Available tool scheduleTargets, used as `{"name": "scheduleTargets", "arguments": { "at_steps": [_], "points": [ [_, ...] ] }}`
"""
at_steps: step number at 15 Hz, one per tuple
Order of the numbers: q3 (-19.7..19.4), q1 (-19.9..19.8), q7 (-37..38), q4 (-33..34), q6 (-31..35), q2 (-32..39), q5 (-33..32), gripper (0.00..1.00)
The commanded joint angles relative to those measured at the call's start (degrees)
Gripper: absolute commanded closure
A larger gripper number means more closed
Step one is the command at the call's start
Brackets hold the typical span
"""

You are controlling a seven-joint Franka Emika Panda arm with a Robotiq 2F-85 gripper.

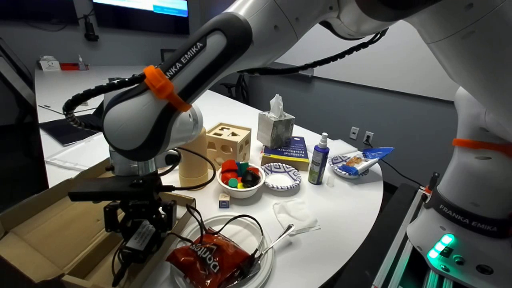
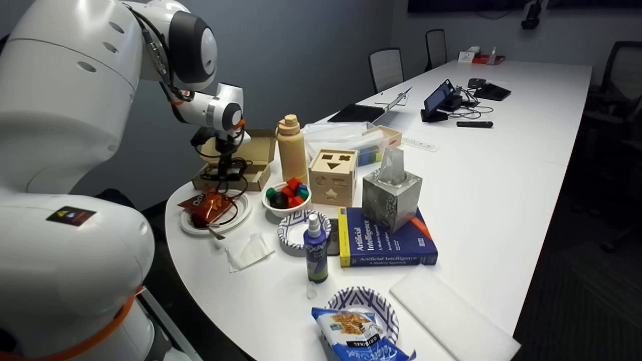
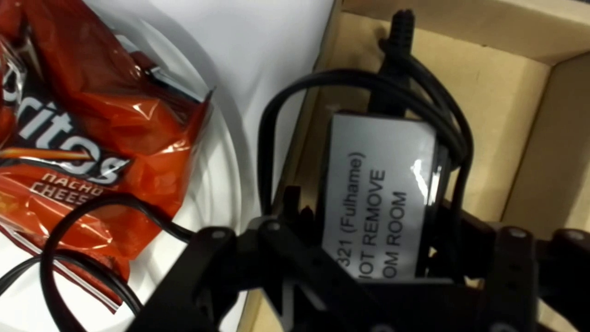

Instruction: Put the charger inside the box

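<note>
Wrist view alone: legible label (image 3: 378, 198) on charger (image 3: 382, 133)

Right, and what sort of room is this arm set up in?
Most likely an office meeting room: there's a long white table with chairs beside it, and a large screen on the wall, partly lit.

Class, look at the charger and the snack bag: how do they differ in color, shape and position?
Color: the charger is black with a pale label, while the snack bag is mostly red.
Shape: the charger is a block with a cable, while the snack bag is crumpled.
Position: the charger is held in the claw over the box, while the snack bag lies on a plate.
Both carry printed words.
</note>
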Motion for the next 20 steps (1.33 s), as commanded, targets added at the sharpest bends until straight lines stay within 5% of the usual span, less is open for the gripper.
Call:
{"name": "scheduleTargets", "arguments": {
  "at_steps": [1, 4, 6, 7, 20],
  "points": [
    [-0.1, 0.5, 1.0, 2.9, -1.2, 1.4, 1.8, 0.58],
    [-0.1, 0.3, 1.5, 3.0, -0.5, 1.5, 2.3, 0.58],
    [0.0, 0.1, 1.8, 2.7, 0.5, 1.1, 2.9, 0.08],
    [-0.1, 0.0, 1.9, 2.4, 1.2, 0.9, 3.0, 0.02],
    [0.6, -0.5, 1.9, -0.8, 4.7, -5.3, 3.7, 0.0]
  ]
}}
